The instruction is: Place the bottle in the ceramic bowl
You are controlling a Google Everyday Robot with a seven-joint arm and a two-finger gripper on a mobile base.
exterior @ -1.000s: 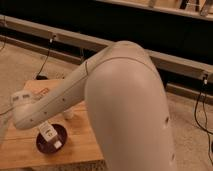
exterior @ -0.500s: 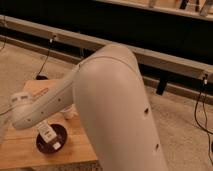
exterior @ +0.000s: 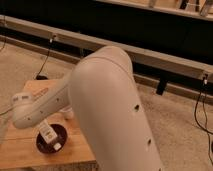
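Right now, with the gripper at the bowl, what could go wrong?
1. The gripper is tilted over the ceramic bowl; it may bump the edge.
2. The gripper is directly above the bowl, its white body showing below the arm; pulling away could drag the bowl.
3. The bowl sits near the wooden table's front edge; a nudge might slide it off.

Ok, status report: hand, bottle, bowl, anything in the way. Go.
Hand low over the ceramic bowl, near left of the wooden table. Bottle not clearly in view. White cup just behind, not blocking.
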